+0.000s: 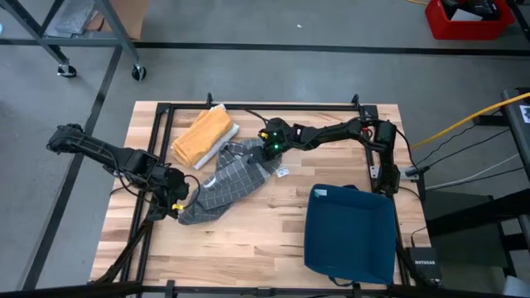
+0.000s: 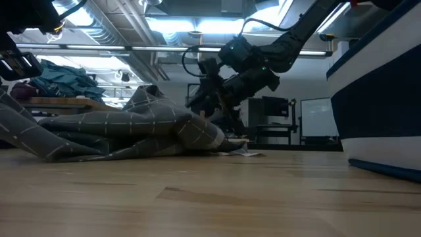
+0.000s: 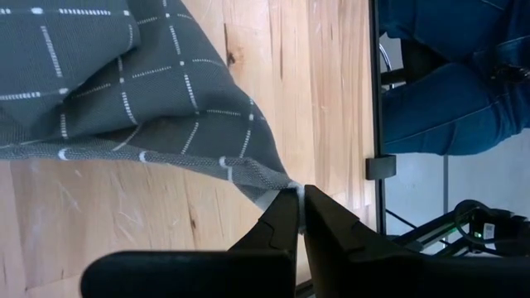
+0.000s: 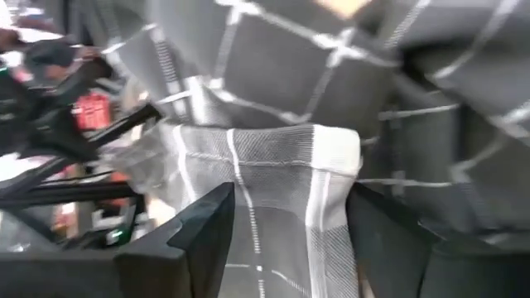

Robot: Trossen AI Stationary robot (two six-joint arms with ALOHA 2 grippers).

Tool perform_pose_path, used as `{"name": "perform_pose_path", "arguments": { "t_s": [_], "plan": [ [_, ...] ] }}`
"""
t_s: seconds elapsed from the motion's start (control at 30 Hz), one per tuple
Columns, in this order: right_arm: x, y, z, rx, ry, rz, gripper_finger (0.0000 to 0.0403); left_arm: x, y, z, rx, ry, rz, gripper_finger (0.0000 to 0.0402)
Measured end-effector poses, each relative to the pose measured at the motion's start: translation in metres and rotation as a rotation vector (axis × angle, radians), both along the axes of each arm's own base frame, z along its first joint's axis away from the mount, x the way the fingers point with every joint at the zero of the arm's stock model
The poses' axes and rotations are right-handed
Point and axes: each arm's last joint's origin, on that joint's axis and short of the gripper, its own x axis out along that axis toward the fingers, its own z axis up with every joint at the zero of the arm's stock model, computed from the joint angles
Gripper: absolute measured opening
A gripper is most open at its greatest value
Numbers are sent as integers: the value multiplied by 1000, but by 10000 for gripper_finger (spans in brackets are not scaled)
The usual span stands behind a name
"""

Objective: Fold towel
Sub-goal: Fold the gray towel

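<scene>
from above, the grey checked towel (image 1: 225, 184) lay crumpled on the wooden table (image 1: 273, 240), between the two arms. the left gripper (image 1: 176, 201) sat at the towel's lower left end, and the right gripper (image 1: 267, 147) was at its upper right end. a folded orange cloth (image 1: 203, 136) lay just beside the towel toward the table's far edge, and a dark blue bin stood near the right front corner, well apart from the towel.

in the low view, the towel (image 2: 125, 131) was heaped on the table top, with the right gripper (image 2: 220, 82) at its far end, above the board.

in the left wrist view, the left gripper (image 3: 300, 199) had its fingers pressed together on a corner of the towel (image 3: 124, 74). a person's blue-clad legs (image 3: 451, 74) showed beyond the table edge.

in the right wrist view, the right gripper (image 4: 290, 215) had its fingers spread apart, with a pale-edged fold of the towel (image 4: 281, 157) lying between them.
</scene>
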Motion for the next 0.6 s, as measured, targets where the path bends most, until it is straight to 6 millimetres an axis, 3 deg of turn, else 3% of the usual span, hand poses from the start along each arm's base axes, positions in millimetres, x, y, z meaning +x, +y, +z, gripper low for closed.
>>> {"name": "perform_pose_path", "arguments": {
  "t_s": [0.4,0.6],
  "plan": [
    [7,26,2,-6,-32,110,106,0,0,0,7,-2,5,0],
    [9,34,7,-105,-64,101,16,1,1,-1,34,10,72,0]
  ]
}}
